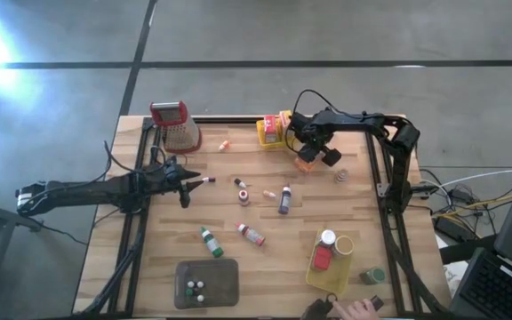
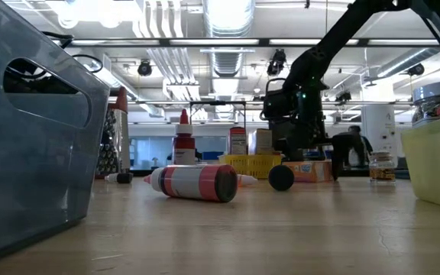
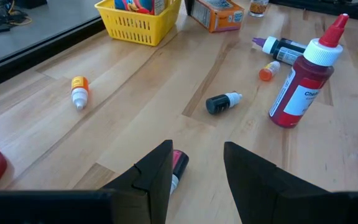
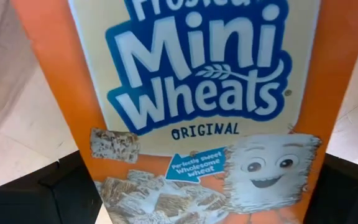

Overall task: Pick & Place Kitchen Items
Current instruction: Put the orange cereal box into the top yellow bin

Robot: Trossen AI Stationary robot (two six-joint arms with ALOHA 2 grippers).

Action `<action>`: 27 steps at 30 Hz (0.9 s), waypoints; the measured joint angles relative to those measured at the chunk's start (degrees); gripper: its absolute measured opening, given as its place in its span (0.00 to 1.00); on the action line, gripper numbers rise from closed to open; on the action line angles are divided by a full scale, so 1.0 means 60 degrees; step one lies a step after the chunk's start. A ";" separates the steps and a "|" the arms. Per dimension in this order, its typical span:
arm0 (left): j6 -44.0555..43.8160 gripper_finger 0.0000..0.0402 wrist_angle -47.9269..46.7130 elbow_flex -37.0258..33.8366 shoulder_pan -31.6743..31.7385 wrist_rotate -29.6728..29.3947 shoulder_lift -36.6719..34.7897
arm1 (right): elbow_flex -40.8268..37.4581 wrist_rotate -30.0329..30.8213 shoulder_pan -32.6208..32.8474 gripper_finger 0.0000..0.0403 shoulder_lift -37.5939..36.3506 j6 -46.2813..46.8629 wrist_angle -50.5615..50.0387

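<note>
An orange Mini Wheats box (image 4: 191, 112) lies flat on the table at the far right (image 1: 304, 164), beside the far yellow basket (image 1: 274, 130). My right gripper (image 1: 313, 153) points down over it, open, one finger on each long side of the box; no touch shows. My left gripper (image 3: 197, 168) waits at the table's left (image 1: 188, 182), open, with nothing between its fingers. A small pink-capped bottle (image 3: 178, 163) lies just past one finger. Loose in mid-table are a red-labelled bottle (image 3: 303, 81), a small black bottle (image 3: 221, 102) and a purple-capped one (image 3: 284, 47).
A metal grater with a red handle (image 1: 174, 124) stands at the far left. A grey tray (image 1: 225, 283) with small bottles sits at the near edge, and a yellow basket (image 1: 314, 271) with jars at the near right. A person's hand (image 1: 356, 309) shows at the near edge.
</note>
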 joint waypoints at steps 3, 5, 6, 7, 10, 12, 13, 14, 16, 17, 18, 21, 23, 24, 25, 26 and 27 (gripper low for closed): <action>0.0001 0.37 0.0000 0.0000 -0.0002 0.0002 0.0001 | 0.0016 0.0000 0.0000 0.98 0.0000 0.0000 -0.0011; 0.0001 0.37 0.0000 0.0000 -0.0003 0.0001 0.0003 | 0.0018 -0.0002 0.0000 0.96 0.0000 0.0000 0.0001; 0.0000 0.37 0.0000 0.0000 0.0000 0.0001 0.0000 | 0.0018 -0.0005 0.0000 0.94 0.0000 0.0008 0.0004; -0.0001 0.37 0.0000 0.0000 0.0000 0.0002 0.0002 | 0.0018 -0.0011 0.0000 0.92 0.0000 0.0035 0.0000; 0.0001 0.37 0.0000 0.0000 -0.0003 0.0001 0.0000 | 0.0018 -0.0032 0.0000 0.85 0.0000 0.0081 0.0001; 0.0000 0.37 0.0000 0.0000 -0.0003 0.0002 0.0002 | 0.0018 -0.0107 0.0000 0.81 0.0000 0.0196 -0.0015; 0.0001 0.37 0.0000 0.0000 0.0000 0.0002 0.0000 | 0.0024 -0.0175 -0.0004 0.80 -0.0002 0.0276 -0.0031; 0.0001 0.37 0.0000 0.0000 0.0000 0.0000 0.0004 | 0.0026 -0.0285 -0.0006 0.79 -0.0018 0.0348 -0.0064; -0.0002 0.37 0.0000 0.0000 0.0000 0.0002 0.0000 | 0.0026 -0.0613 -0.0011 0.78 -0.0058 0.0493 -0.0155; -0.0002 0.37 0.0000 0.0000 -0.0003 -0.0001 0.0003 | 0.0025 -0.0836 -0.0011 0.78 -0.0100 0.0599 -0.0202; -0.0002 0.37 0.0000 0.0000 -0.0003 0.0002 0.0003 | 0.0018 -0.1118 -0.0006 0.78 -0.0144 0.0726 -0.0235; 0.0001 0.37 0.0000 0.0000 -0.0001 0.0002 0.0002 | 0.0000 -0.2225 0.0031 0.82 -0.0354 0.1190 -0.0382; 0.0002 0.37 0.0000 0.0000 0.0000 0.0002 0.0002 | 0.0000 -0.3110 0.0068 0.84 -0.0519 0.1552 -0.0427; -0.0002 0.37 0.0000 0.0000 -0.0001 0.0002 0.0004 | 0.0000 -0.3553 0.0086 0.85 -0.0580 0.1754 -0.0453; -0.0001 0.37 0.0000 0.0000 0.0000 0.0000 0.0000 | 0.0000 -0.4008 0.0116 0.85 -0.0632 0.1969 -0.0462; 0.0001 0.37 0.0000 0.0000 -0.0003 0.0002 0.0003 | 0.0000 -0.4438 0.0153 0.86 -0.0689 0.2199 -0.0453; 0.0002 0.37 0.0000 0.0000 -0.0003 0.0002 0.0003 | 0.0000 -0.4908 0.0194 0.87 -0.0749 0.2434 -0.0441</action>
